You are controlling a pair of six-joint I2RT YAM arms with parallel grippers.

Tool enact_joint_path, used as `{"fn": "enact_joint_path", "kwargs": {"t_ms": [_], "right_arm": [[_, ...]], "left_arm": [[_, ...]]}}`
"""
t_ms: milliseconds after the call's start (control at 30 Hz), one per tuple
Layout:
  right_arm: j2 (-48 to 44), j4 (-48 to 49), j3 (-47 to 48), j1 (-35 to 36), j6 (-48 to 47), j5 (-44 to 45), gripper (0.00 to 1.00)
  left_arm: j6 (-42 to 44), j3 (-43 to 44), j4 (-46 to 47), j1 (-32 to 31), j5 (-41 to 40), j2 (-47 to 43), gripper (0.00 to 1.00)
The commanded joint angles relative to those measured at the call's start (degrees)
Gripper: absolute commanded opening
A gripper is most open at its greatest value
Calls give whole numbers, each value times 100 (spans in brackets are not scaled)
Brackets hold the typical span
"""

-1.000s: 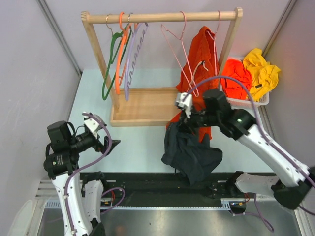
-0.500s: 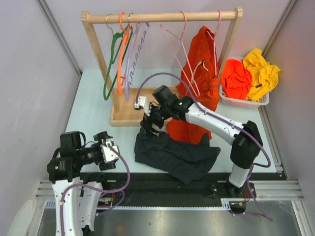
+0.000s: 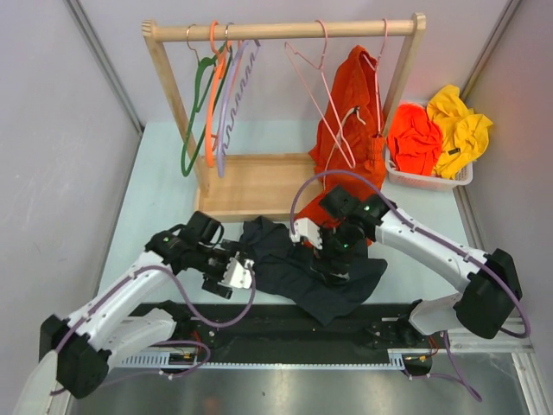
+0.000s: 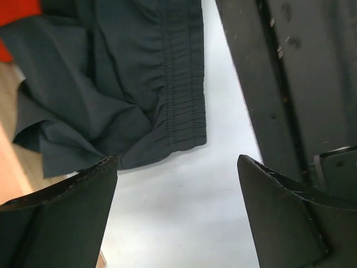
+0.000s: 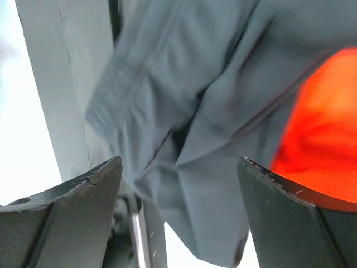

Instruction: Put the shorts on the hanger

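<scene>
The dark shorts (image 3: 276, 259) lie crumpled on the table near the front edge. My left gripper (image 3: 240, 273) is open at their left edge, low over the table. In the left wrist view the shorts (image 4: 128, 84) lie just beyond the open left gripper (image 4: 177, 162), with bare table between its fingers. My right gripper (image 3: 333, 259) hovers open over the middle of the shorts (image 5: 212, 84), holding nothing, as the right wrist view (image 5: 179, 162) shows. The thin pale-pink hanger (image 3: 318, 95) hangs empty on the rack's rail.
The wooden rack (image 3: 285, 31) stands on its base (image 3: 259, 186) behind the shorts. It carries green, orange (image 3: 212, 104) and lilac (image 3: 233, 95) hangers and a hung orange garment (image 3: 350, 112). A white basket (image 3: 432, 180) with orange and yellow clothes sits back right. A black rail (image 3: 259, 324) lines the near edge.
My right gripper opened and dropped the shorts, which now lie spread on the table, and then moved over their middle. The left arm swung in from the left to their edge.
</scene>
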Motion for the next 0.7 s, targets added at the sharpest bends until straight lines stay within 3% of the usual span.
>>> {"fn": "enact_joint_path", "kwargs": {"t_ms": [0, 133, 267, 467, 567, 600, 667], "right_arm": [[-21, -108, -572, -68, -727, 338, 84], [-100, 244, -1083, -77, -912, 644, 79], [249, 1657, -1506, -85, -710, 1207, 63], [875, 3020, -1506, -182, -903, 1691, 54], [1244, 3644, -1480, -165, -991, 1858, 52], [1392, 3776, -1454, -147, -1026, 1937, 52], [1552, 4198, -1349, -164, -991, 2034, 51]], "left_arm": [[1279, -338, 973, -167, -594, 589, 91], [1817, -409, 1160, -219, -708, 967, 89], [2186, -812, 1650, -377, -849, 1013, 87], [2266, -1796, 2679, -773, -1024, 626, 81], [2030, -1956, 2786, -844, -1078, 538, 63], [1898, -1922, 2760, -844, -1156, 538, 49], [1162, -1607, 2603, -844, -1209, 616, 33]]}}
